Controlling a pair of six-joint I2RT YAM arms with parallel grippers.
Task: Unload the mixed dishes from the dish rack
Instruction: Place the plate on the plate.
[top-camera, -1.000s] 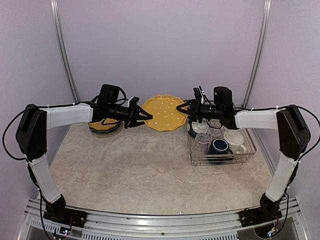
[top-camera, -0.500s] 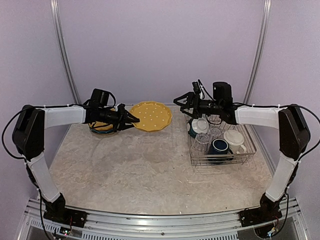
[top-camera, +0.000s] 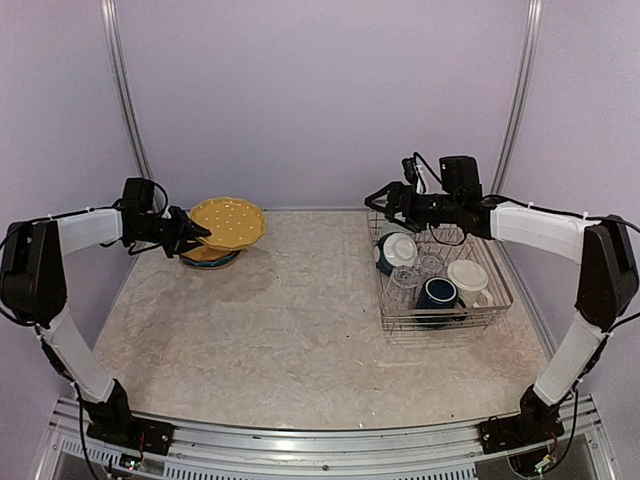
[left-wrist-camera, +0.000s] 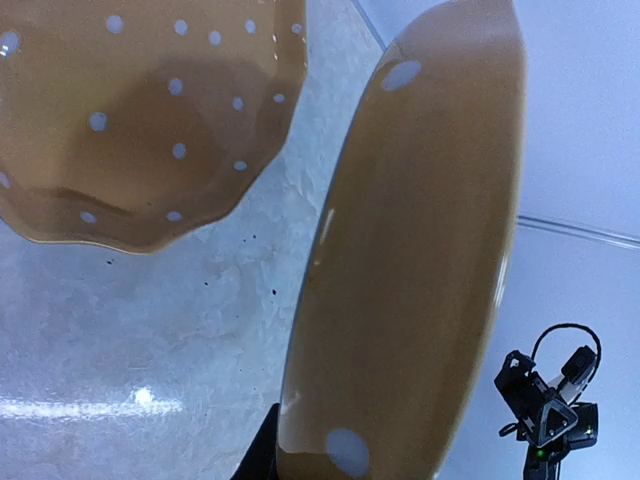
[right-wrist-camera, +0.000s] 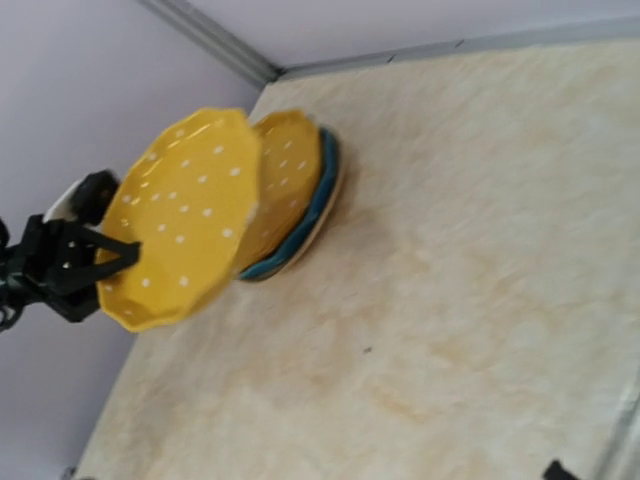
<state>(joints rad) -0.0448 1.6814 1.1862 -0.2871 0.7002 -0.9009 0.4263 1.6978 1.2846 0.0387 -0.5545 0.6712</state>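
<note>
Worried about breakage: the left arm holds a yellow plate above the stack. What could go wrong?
The left tool grips the yellow speckled plate only at its rim; it may slip onto the plate stack. The open right tool, above the dish rack, might knock the clear glasses descending.

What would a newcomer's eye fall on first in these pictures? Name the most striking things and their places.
The bright yellow white-dotted plate stands out first, held tilted in the left end effector at the far left, over a stack of plates. Next comes the silver dish rack on the right, holding mugs, glasses and a bowl, with the right end effector open above its far edge.
</note>
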